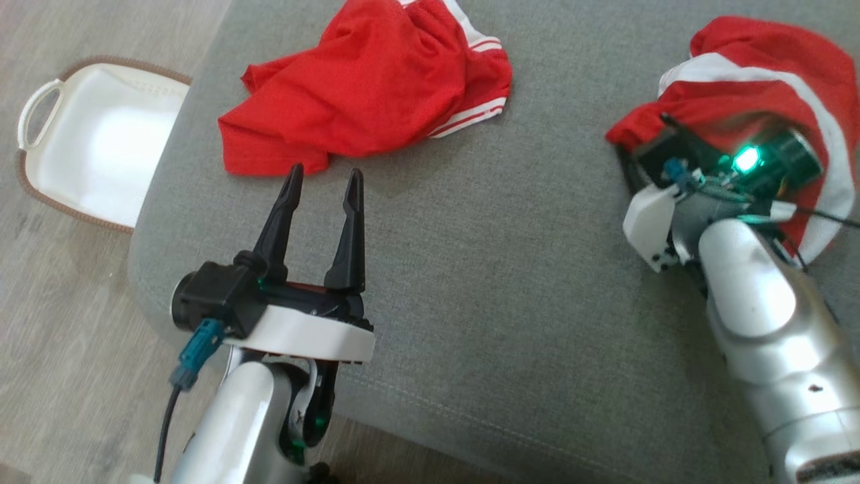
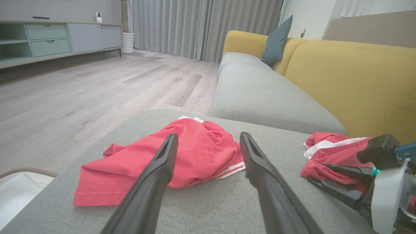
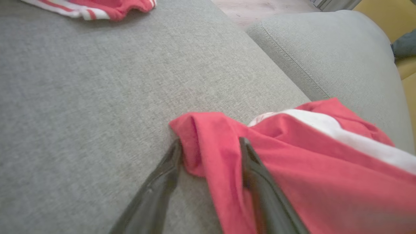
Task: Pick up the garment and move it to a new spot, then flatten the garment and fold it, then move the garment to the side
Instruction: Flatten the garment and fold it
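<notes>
Well, the right gripper [image 3: 210, 143] is down at the near edge of the garment [image 3: 292, 156], its two dark fingers standing wide, one on each side of a rolled fold of red cloth and not yet pinched on it; I'd say the step in hand is the first pick-up. To do it well, the fingers should close on the whole fold rather than one thin layer, low enough to trap the cloth against the grey cushion [image 1: 504, 269] without digging into the weave; then a slow, straight lift, so the bunched part trails free instead of dragging. The left gripper [image 1: 325, 171] hangs above the cushion, fingers wide too and nothing between them, tips pointing at the other red garment [image 1: 363, 87] and just short of its hem; it would do best to wait until there's a second corner to take.

The garment itself sits at the right side of the cushion, well apart from the other one, heaped and crumpled; it is red, thin and soft by the look of it, with a broad white band across the heap; from the head view the heap hides the right fingers; I'd expect it to sag and twist once lifted.
</notes>
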